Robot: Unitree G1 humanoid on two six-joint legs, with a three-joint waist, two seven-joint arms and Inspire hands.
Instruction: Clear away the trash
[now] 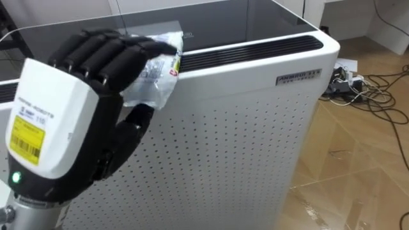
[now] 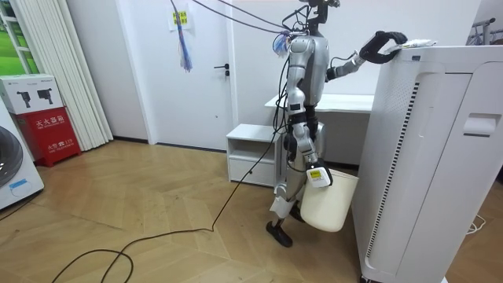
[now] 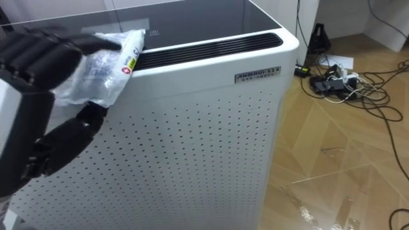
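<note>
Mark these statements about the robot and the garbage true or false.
1. The left hand has its fingers curled round a crumpled wrapper. True.
2. The wrapper lies on the floor. False: it is on top of the white appliance.
3. Cables lie on the floor beside the appliance. True.
4. The robot kneels at the appliance. False: the room view shows it standing upright.
</note>
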